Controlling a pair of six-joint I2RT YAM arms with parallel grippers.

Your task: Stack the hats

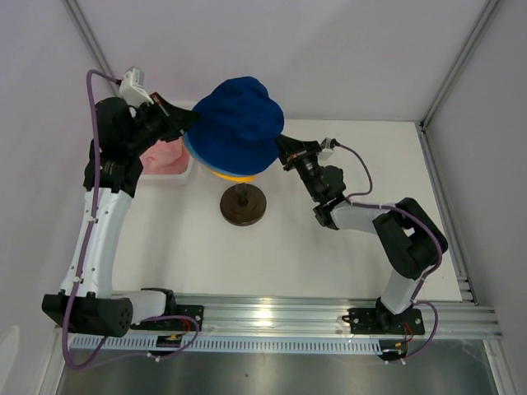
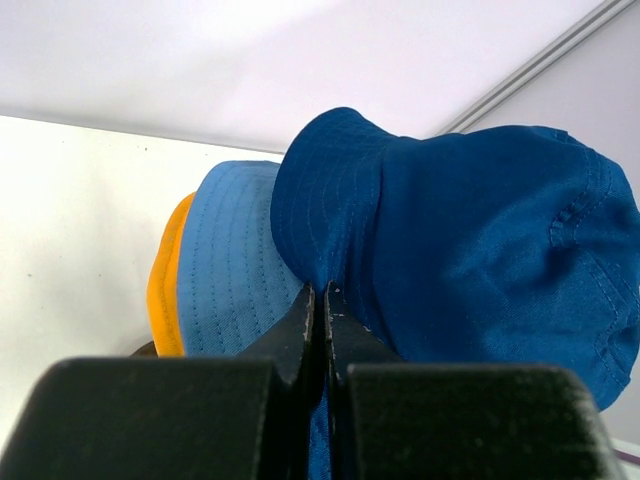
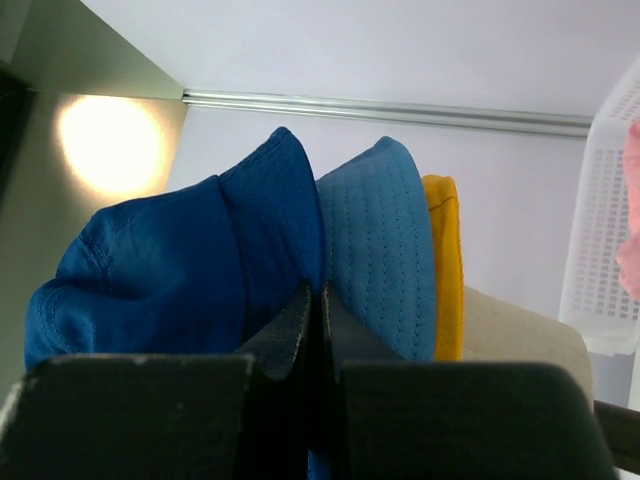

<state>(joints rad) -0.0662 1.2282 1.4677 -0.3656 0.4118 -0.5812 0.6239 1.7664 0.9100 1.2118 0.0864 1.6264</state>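
The dark navy hat (image 1: 239,123) sat on top of the light blue hat (image 2: 235,260), which covered the yellow hat (image 2: 165,285), all three stacked on the cream mannequin head (image 3: 520,335) above its round brown base (image 1: 243,206) on the white surface (image 1: 329,239). The left end effector (image 2: 318,295) was pinched closed on the navy hat's brim at one side, and the right end effector (image 3: 315,290) was closed on the brim at the opposite side. The pink hat (image 1: 160,156) lay in a white basket (image 3: 605,250) behind the left arm.
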